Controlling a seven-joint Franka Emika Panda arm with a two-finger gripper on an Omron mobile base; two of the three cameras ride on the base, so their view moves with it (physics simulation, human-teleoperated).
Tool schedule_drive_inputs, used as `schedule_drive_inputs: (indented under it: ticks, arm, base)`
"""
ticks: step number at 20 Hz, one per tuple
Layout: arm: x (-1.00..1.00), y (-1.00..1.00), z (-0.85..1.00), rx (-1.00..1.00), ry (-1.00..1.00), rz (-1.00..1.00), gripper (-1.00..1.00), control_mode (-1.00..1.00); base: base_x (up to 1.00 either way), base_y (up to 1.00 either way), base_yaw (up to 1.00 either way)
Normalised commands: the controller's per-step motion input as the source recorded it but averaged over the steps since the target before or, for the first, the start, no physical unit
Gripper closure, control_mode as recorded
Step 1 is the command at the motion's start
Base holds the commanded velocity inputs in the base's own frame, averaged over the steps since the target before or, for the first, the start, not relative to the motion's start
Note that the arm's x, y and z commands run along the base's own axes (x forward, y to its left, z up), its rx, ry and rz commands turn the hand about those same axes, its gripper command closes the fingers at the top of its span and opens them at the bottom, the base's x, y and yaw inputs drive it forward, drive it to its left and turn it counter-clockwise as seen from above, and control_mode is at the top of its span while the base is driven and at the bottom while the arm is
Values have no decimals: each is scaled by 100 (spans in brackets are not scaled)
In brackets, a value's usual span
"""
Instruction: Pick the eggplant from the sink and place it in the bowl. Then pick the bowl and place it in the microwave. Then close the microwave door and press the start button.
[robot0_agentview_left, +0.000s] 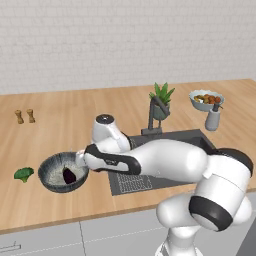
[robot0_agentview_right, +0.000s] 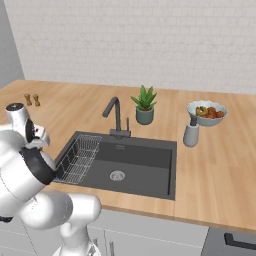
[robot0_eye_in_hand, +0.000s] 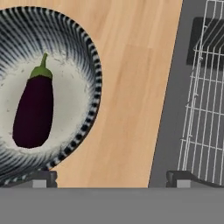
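Eggplant (robot0_eye_in_hand: 34, 112) inside bowl (robot0_eye_in_hand: 89, 57)

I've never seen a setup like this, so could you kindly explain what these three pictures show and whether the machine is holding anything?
It is a white robot arm in a rendered kitchen. Two pictures come from cameras on its base, looking over the arm from the left and from the right. The third looks along its pincer, whose two dark tips show at the bottom, wide apart.

On the wooden counter there is a dark sink with a wire rack and a faucet. Left of the sink stands a bowl with the eggplant already lying in it. Also there: a broccoli, two small shakers, a plant, a dispenser bottle and a bowl of food.

The pincer is open and holds nothing; it hangs by the bowl's rim.
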Motion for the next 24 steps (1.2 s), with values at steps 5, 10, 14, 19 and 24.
schedule_drive_inputs:
  ticks: [5, 10, 14, 19, 24]
  arm:
    - [31, 17, -15, 0, 0, 7, -100, -100]
    - [18, 27, -2, 0, 0, 5, -100, -100]
    - [1, 23, -4, 0, 0, 4, -100, -100]
    - [0, 3, -23, 0, -3, 0, -100, -100]
    - [0, 0, -24, 0, -7, 0, -100, -100]
  base:
    - [0, 0, 0]
    - [0, 0, 0]
    - [0, 0, 0]
    - [0, 0, 0]
    - [0, 0, 0]
